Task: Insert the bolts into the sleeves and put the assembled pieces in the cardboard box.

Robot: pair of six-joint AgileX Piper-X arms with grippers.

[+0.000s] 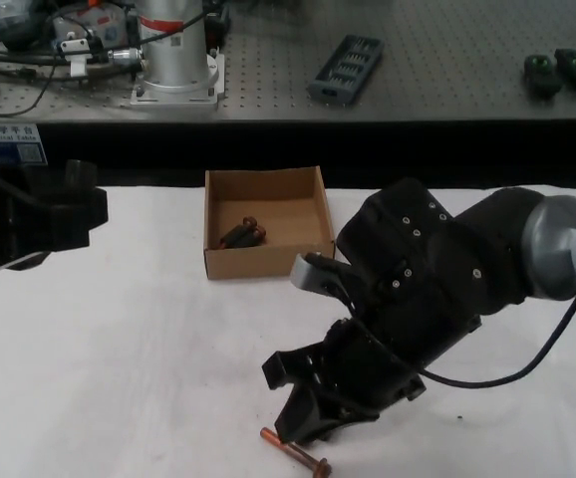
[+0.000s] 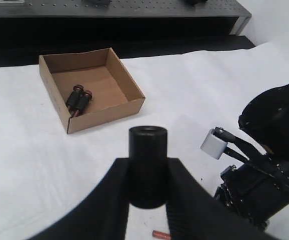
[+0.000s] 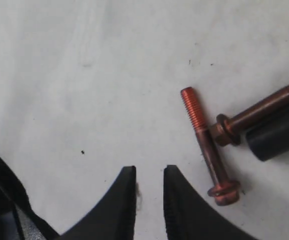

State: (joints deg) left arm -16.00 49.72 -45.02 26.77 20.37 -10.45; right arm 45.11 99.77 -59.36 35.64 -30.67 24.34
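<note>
White cloth (image 1: 119,378) is covering the bench; upper centre, the cardboard box (image 1: 268,261) is holding two assembled pieces (image 1: 240,235). Left gripper (image 2: 148,172) is pinching a black sleeve (image 2: 147,145) upright. Right gripper (image 3: 150,172), narrowly parted and empty, is hanging just beside a copper bolt (image 3: 204,140) (centre over its shank first).

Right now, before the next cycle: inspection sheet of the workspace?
Surface: white sheet, lightly creased.
Job's things: cardboard box holds two assembled pieces; a loose bolt touches a second bolt lying beside a spare sleeve.
Clutter: nothing seen.
Hands: left hand shut on a black sleeve; right hand slightly open, empty, over the sheet near the loose bolt.
Cables: black cable loops from the right arm; cable bundle on the rear table.
Surroundings: perforated metal table behind, with a metal post and a black rack.
</note>
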